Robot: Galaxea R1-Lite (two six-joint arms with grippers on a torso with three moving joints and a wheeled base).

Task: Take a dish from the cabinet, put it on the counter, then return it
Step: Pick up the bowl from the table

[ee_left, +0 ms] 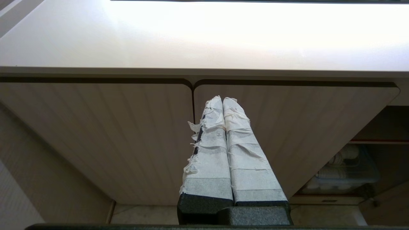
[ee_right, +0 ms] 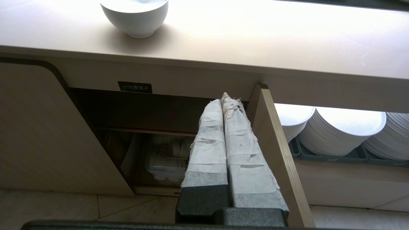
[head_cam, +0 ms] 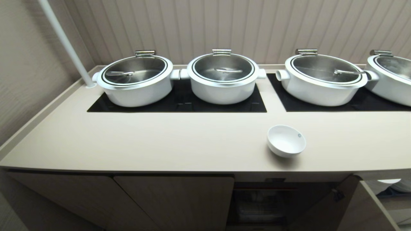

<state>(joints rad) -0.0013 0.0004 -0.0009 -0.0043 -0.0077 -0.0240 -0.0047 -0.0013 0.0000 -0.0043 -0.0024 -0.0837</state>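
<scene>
**Bowl on the counter, both grippers low**

The small round white ceramic bowl (head_cam: 286, 140) sits upright on the long beige counter (head_cam: 128, 141), near its front edge, above the open beige wood cabinet (ee_right: 153, 140). The left gripper (ee_left: 222, 99) and right gripper (ee_right: 223, 97) hang below, fingers pressed together, holding nothing.

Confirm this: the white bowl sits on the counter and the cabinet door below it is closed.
Wrong on the door. The bowl does sit on the counter, but the cabinet door below stands open, as the right wrist view shows.
</scene>
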